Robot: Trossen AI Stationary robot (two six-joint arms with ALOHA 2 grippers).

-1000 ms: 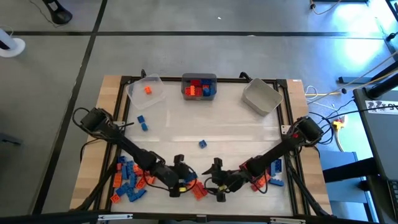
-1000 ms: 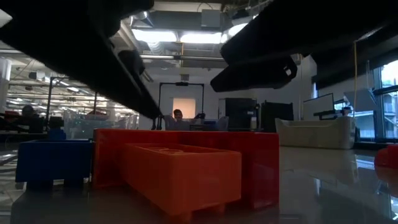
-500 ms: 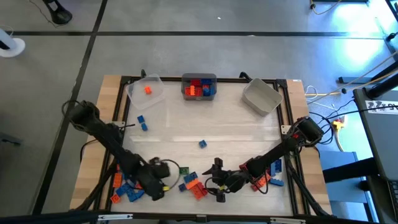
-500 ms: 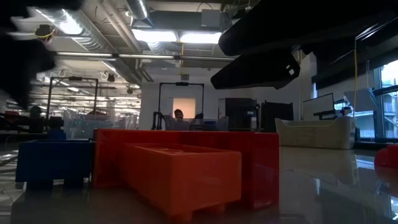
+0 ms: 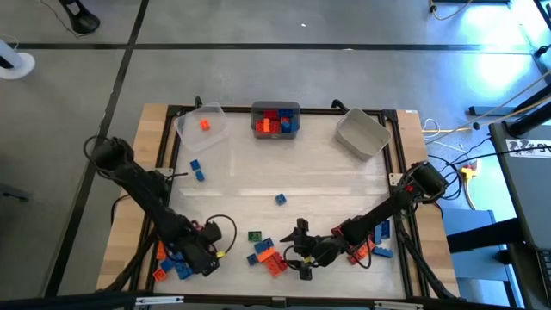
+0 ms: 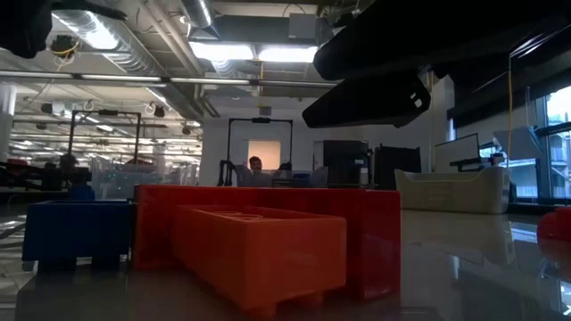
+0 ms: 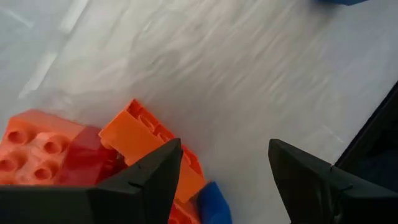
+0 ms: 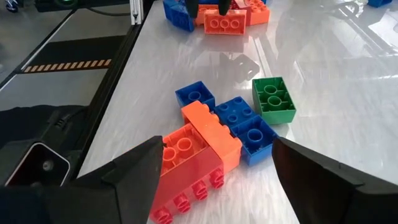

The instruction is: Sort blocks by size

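The blocks lie in three groups along the near edge: a left pile (image 5: 172, 251), a middle cluster (image 5: 265, 256) with a green block (image 5: 255, 235) and a right pile (image 5: 372, 245). My left gripper (image 5: 200, 258) points steeply down over the left pile, open, with an orange block (image 7: 149, 140) just ahead of its fingers (image 7: 224, 168). My right gripper (image 5: 297, 250) hangs open beside the middle cluster. Its fingers (image 8: 217, 168) stand short of an orange block (image 8: 211, 134), a red one (image 8: 186, 180) and the green one (image 8: 273, 99). Neither gripper touches anything.
At the far edge stand a clear bin (image 5: 202, 125) with one orange block, a grey bin (image 5: 275, 120) with red and blue blocks, and another grey bin (image 5: 362, 133). Single blue blocks (image 5: 197, 169) (image 5: 281, 200) lie on the open middle of the table.
My left gripper has swung from the middle cluster toward the table's left edge, keeping its height and rolling about its own axis, and now hangs over the left pile. Its fingers stay open. No block has moved.
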